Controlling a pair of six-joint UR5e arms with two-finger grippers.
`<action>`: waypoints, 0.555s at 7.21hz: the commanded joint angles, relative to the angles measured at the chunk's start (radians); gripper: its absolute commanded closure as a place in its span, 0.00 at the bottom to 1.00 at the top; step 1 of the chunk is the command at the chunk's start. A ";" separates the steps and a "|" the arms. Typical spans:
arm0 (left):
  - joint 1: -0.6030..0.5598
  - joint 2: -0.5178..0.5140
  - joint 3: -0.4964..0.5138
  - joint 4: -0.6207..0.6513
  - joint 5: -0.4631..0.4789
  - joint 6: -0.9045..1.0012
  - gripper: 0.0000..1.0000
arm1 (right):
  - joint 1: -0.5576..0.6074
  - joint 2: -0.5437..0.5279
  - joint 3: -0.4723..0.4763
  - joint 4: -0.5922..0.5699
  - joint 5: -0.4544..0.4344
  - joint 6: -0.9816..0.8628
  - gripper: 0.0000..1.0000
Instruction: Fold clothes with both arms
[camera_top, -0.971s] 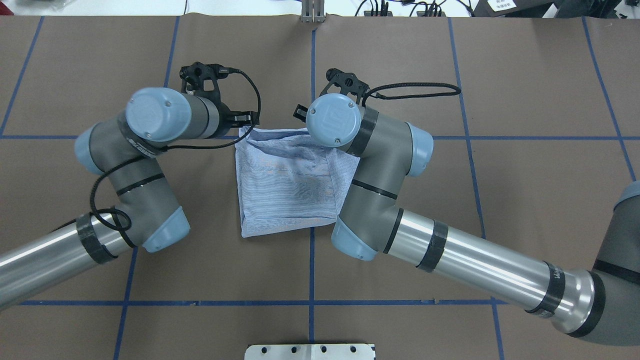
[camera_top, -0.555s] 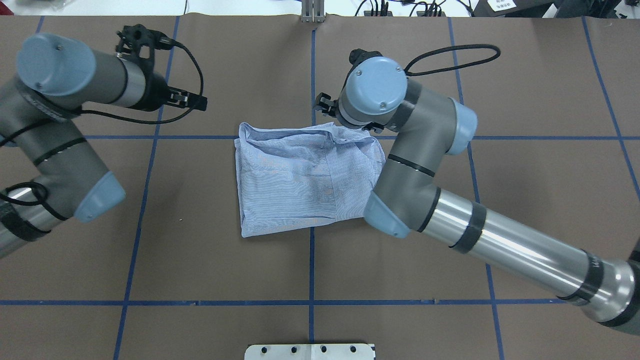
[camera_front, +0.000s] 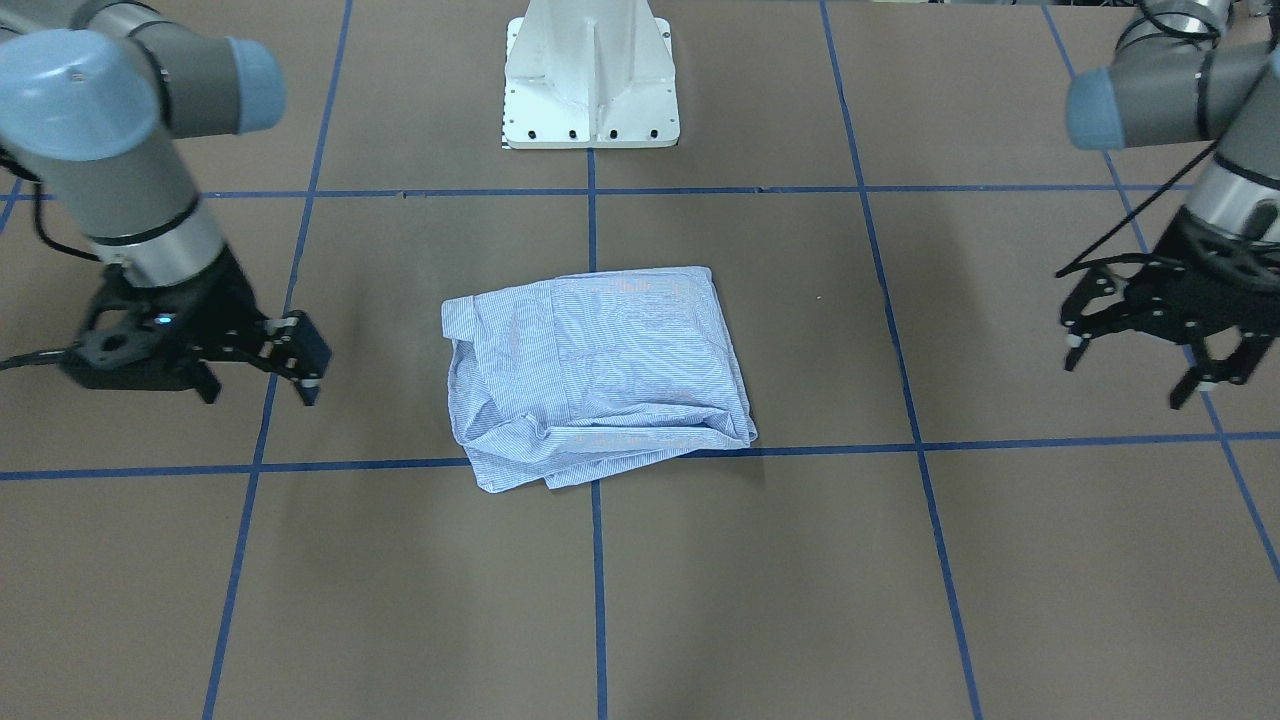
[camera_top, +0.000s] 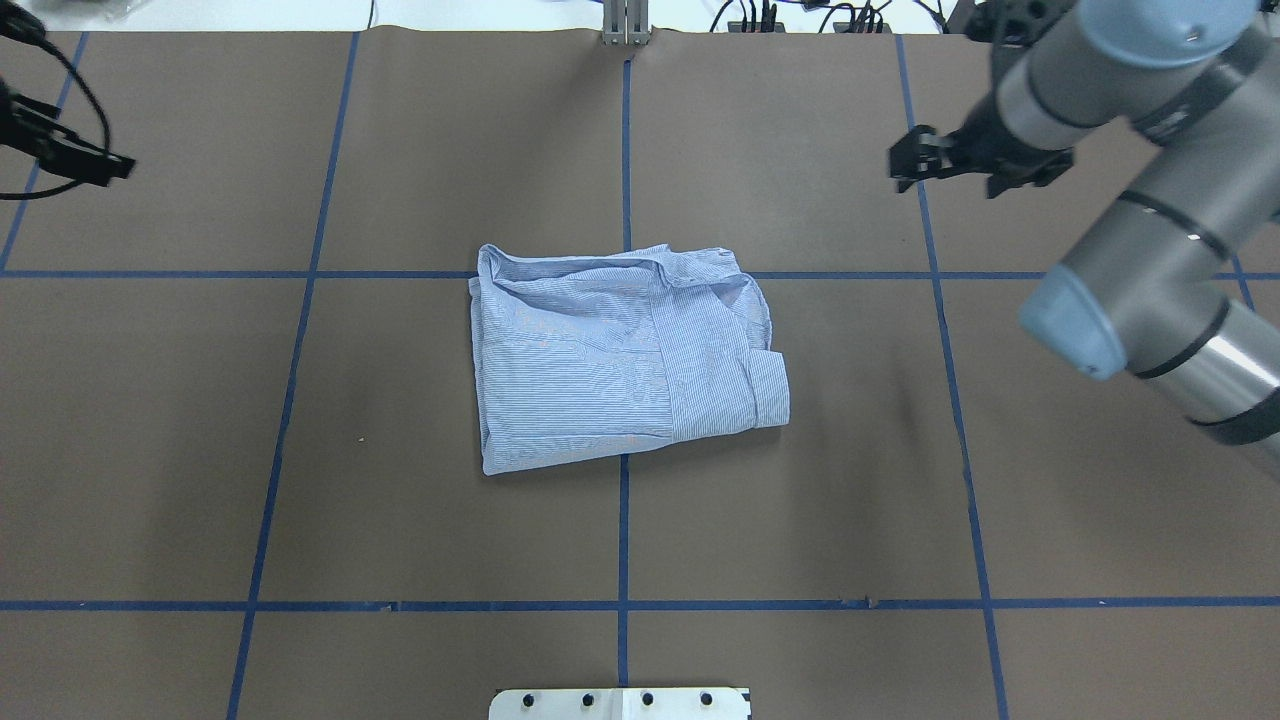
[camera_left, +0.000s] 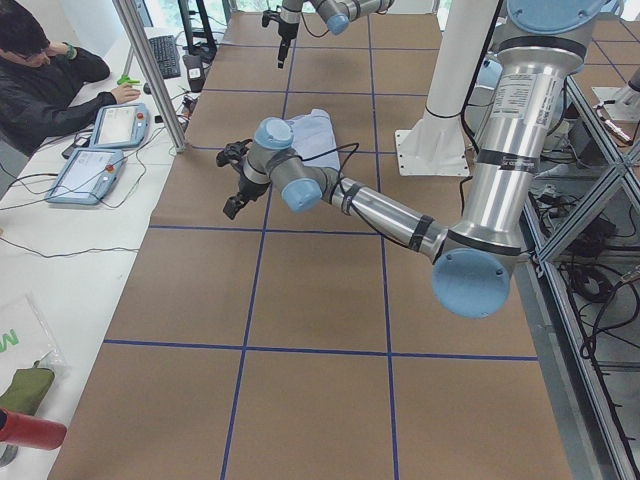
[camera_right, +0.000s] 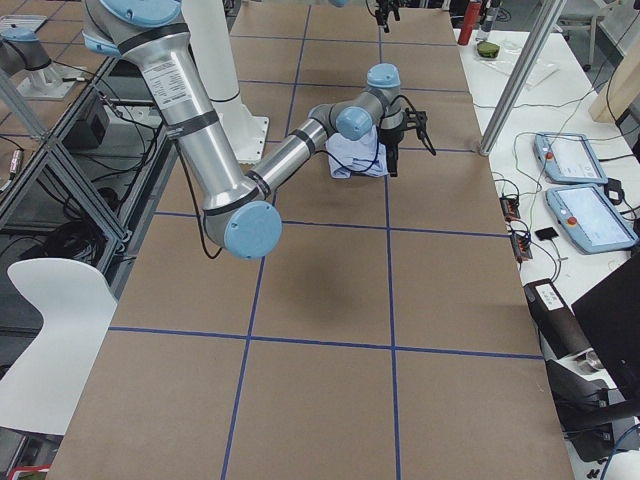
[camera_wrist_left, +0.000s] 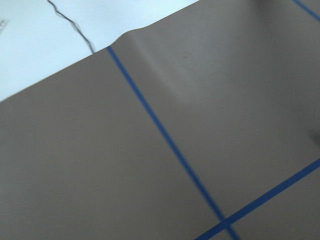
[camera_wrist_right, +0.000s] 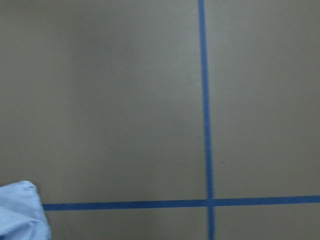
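The light blue-and-white striped shirt (camera_top: 600, 360) lies folded into a rough rectangle at the table's middle, with nothing touching it. Its edge farthest from the robot's base is rumpled and thick (camera_front: 600, 440). My left gripper (camera_front: 1130, 375) hangs open far off to the shirt's left, and only part of it shows at the overhead view's left edge (camera_top: 90, 165). My right gripper (camera_top: 945, 180) is open and empty, well away on the shirt's right and beyond it (camera_front: 258, 392). The right wrist view catches only a shirt corner (camera_wrist_right: 20, 210). The left wrist view holds only taped brown table and a white surface past its edge.
The white pedestal base (camera_front: 590, 80) stands at the robot's side of the table. Blue tape lines (camera_top: 622, 520) grid the brown surface. A person (camera_left: 40, 80) sits at the white side desk with two control tablets (camera_left: 110, 125). A metal post (camera_left: 150, 70) rises at that edge.
Both grippers were at the shirt's far edge a second ago. Both arms have since swung outward to their own sides and away from the shirt, which now lies uncovered.
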 joint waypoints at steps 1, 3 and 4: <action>-0.209 0.033 0.007 0.160 -0.036 0.380 0.00 | 0.288 -0.228 0.013 -0.010 0.209 -0.513 0.00; -0.316 0.141 0.008 0.160 -0.149 0.466 0.00 | 0.511 -0.406 -0.005 -0.022 0.264 -0.910 0.00; -0.322 0.174 0.015 0.160 -0.221 0.453 0.00 | 0.556 -0.497 -0.005 -0.014 0.273 -0.940 0.00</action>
